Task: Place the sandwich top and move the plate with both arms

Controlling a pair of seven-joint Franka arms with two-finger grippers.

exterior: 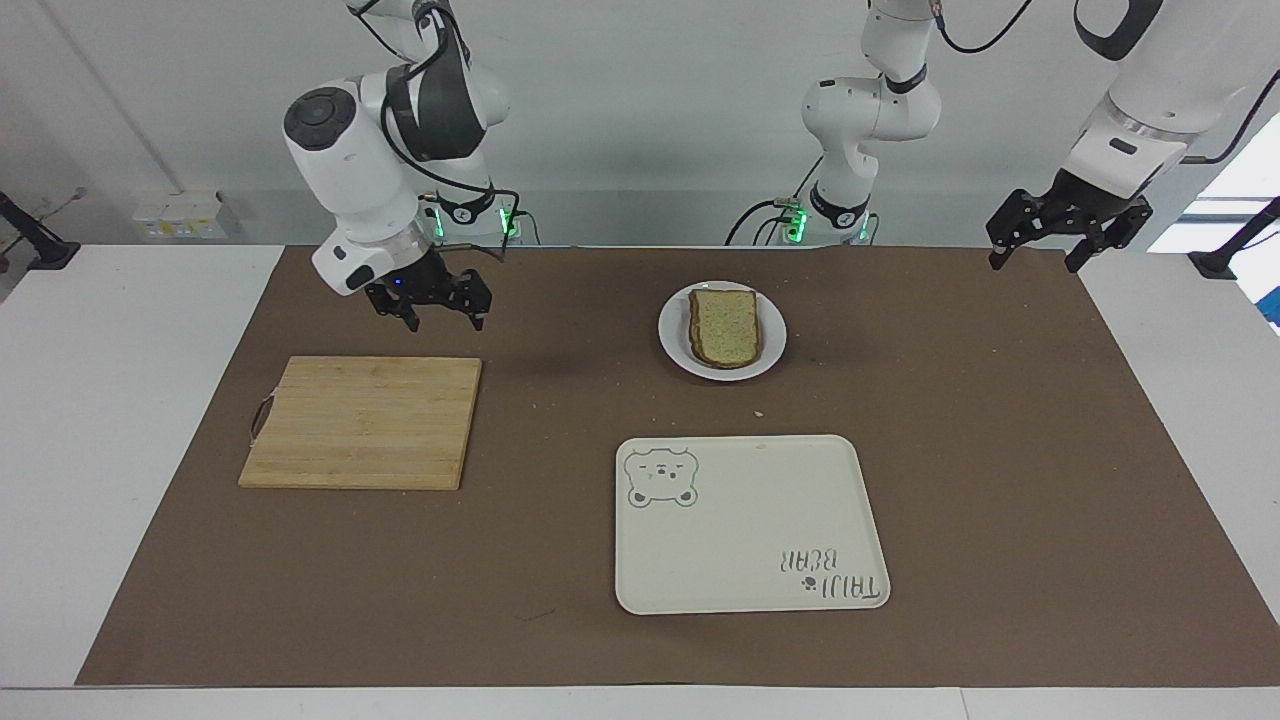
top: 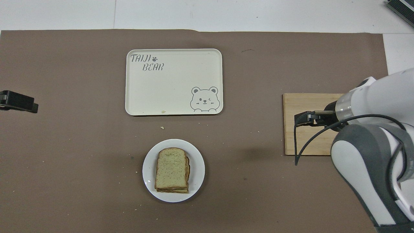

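Note:
The sandwich top (exterior: 725,325) (top: 171,167), a pale speckled slice with brown crust, lies flat on a stack of slices on the small white plate (exterior: 672,345) (top: 198,168). My right gripper (exterior: 446,322) hangs open and empty over the cutting board, near its edge toward the middle of the table and well apart from the plate. In the overhead view the gripper shows beside the right arm's white wrist. My left gripper (exterior: 1033,262) (top: 17,102) waits open and empty, raised over the mat's edge at the left arm's end of the table.
A cream tray with a bear drawing (exterior: 750,540) (top: 174,84) lies farther from the robots than the plate. A wooden cutting board (exterior: 365,420) (top: 307,142) lies toward the right arm's end. Crumbs dot the brown mat.

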